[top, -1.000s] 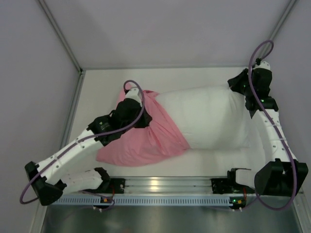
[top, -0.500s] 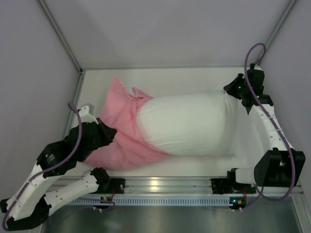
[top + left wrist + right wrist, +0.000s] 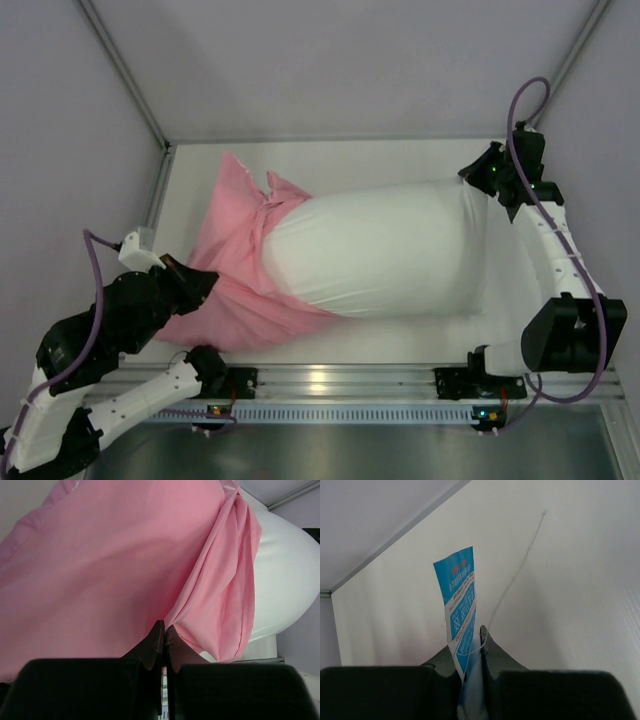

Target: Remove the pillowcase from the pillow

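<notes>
The plump white pillow [image 3: 375, 250] lies across the table, most of it bare. The pink pillowcase [image 3: 235, 255] covers only its left end and trails to the near left. My left gripper [image 3: 205, 283] is shut on the pillowcase's near-left edge; the left wrist view shows pink cloth [image 3: 110, 565] pinched between the closed jaws with the white pillow [image 3: 282, 575] beyond. My right gripper [image 3: 478, 180] is shut on the pillow's far right corner. The right wrist view shows white fabric and a blue care tag [image 3: 461, 605] caught between its jaws.
Grey booth walls close in the table's back and both sides, with metal posts at the back corners [image 3: 165, 145]. An aluminium rail [image 3: 340, 380] runs along the near edge between the arm bases. The right arm lies along the table's right side.
My left gripper has pulled the pillowcase down and left toward the near edge, baring more of the pillow. The pillow has turned slightly. My right gripper has kept hold of the corner.
</notes>
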You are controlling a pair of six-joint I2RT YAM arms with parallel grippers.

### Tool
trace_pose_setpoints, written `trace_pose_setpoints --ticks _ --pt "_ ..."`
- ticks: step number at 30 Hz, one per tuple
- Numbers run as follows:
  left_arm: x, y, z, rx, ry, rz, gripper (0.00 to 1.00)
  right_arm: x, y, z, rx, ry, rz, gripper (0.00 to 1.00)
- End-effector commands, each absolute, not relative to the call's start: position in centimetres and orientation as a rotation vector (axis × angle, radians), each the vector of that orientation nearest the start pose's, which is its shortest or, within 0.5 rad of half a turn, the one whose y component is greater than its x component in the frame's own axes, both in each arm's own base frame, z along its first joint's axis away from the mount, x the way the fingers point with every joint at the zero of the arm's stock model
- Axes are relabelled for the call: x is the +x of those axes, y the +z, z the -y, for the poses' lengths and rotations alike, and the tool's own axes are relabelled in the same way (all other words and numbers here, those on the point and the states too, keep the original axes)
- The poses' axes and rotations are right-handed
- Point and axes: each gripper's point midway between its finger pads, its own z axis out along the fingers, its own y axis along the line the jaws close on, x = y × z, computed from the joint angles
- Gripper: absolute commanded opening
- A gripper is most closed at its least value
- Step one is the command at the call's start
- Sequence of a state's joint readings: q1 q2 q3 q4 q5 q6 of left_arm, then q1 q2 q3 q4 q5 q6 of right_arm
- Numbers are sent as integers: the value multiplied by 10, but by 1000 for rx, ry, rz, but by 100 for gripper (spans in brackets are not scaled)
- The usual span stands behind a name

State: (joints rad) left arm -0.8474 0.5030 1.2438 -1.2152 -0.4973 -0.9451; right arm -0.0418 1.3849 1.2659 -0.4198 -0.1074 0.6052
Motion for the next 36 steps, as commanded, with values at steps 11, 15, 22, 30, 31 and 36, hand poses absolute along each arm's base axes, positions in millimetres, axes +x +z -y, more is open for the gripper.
trace_pose_setpoints --ticks 11,15,22,30,31,36 --pt "88 345 -74 -786 -496 -1638 0 439 287 108 904 7 -1709 0" --pt "78 350 -93 -837 -541 -1554 0 440 286 109 907 5 -1712 0" --pt "72 364 -102 -823 -539 -1527 0 442 285 106 901 30 -1717 0" --pt "89 379 -73 -678 -533 -1566 0 451 288 76 803 132 -1755 0" --pt "95 377 -46 -575 -573 -1635 0 453 288 68 766 140 -1772 0" --pt "142 325 80 -197 -538 -2035 37 459 282 31 679 141 -1832 0"
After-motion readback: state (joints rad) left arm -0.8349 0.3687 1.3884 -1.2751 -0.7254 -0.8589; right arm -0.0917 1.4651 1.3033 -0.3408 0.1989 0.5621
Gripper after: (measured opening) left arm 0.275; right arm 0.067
